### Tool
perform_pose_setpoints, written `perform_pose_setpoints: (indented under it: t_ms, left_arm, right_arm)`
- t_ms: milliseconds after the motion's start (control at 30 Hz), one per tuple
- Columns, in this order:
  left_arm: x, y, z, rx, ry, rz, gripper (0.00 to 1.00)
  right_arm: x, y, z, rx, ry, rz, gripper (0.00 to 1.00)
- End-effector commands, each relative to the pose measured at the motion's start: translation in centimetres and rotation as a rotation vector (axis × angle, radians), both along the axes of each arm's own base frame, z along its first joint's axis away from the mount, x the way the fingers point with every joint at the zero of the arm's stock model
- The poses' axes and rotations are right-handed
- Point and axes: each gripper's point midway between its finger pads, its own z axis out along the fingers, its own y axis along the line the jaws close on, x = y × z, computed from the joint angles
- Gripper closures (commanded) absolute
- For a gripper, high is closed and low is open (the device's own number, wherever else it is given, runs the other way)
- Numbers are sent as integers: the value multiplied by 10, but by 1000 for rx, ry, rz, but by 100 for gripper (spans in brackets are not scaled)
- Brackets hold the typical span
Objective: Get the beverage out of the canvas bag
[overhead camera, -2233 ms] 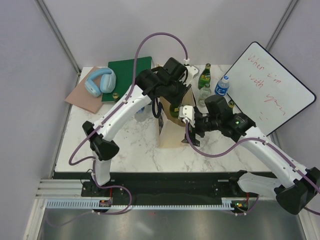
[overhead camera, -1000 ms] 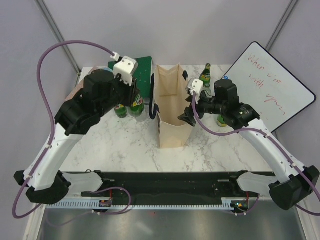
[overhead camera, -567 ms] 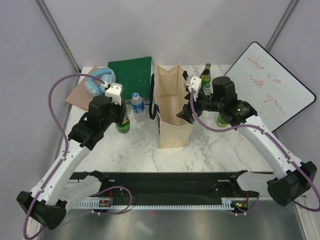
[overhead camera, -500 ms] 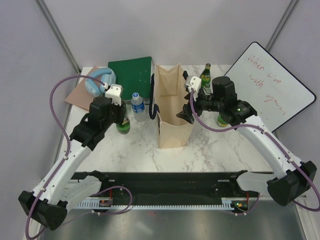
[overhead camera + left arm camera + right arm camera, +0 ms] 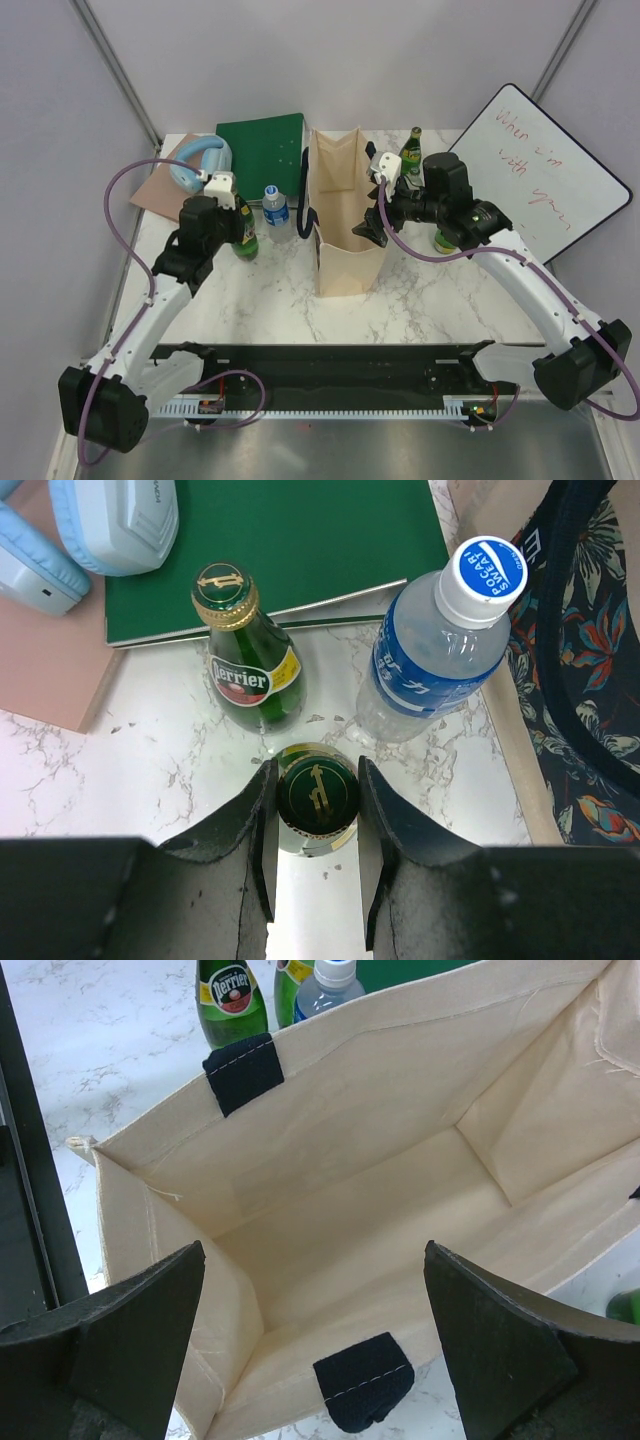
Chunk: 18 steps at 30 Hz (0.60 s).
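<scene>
Left wrist view: the left gripper [image 5: 317, 770] clasps a gold-capped green glass bottle [image 5: 317, 798] standing on the white marble table [image 5: 150, 770]. The right gripper [image 5: 312, 1250] gapes over the cream canvas bag [image 5: 330, 1140], apparently empty; next, release the bottle and lift clear.

1. Green glass bottle [image 5: 247, 660]: four were in sight, two of them Perrier bottles close together and one mostly hidden under the right arm.
2. Plastic water bottle [image 5: 440, 640] with a blue cap: one was visible.
3. Canvas bag [image 5: 345, 255]: there was one, with two navy strap handles [image 5: 243, 1070].
4. Green book [image 5: 262, 145]: one.
5. Light-blue headphones [image 5: 195, 165]: one pair.
6. Pink pad [image 5: 160, 192]: one.
7. Whiteboard [image 5: 540, 170] with red writing: one.
8. Robot arms [image 5: 150, 310]: there were two.
</scene>
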Motion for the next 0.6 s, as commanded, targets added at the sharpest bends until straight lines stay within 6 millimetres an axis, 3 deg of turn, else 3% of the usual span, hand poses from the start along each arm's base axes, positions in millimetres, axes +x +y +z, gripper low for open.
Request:
perform_pose_setpoints:
  t_ms: [0,167,267,300,467,533,567]
  left_arm:
    - [27,-13,61,-103,-239,-20,94]
    - [27,-9,43,-88,-206,-10,90]
    - [26,-8,38,-91,-197,-3,77]
    - [26,-7,38,-93,-195,-1,61]
    - [19,-4,34,-104,-151,20,28]
    - [18,-3,41,-112,-148,36,7]
    - [13,-1,40,-110,-129,43,5]
  right_arm:
    - [7,3,19,31,-52,-2,2]
    - [7,3,18,28,-51,-3,2]
    - [8,3,17,28,-50,1,2]
    - [8,4,17,28,-48,1,2]
    - [8,5,16,25,-48,12,2]
    - [8,6,16,20,-56,22,2]
    - [8,6,16,18,-58,25,2]
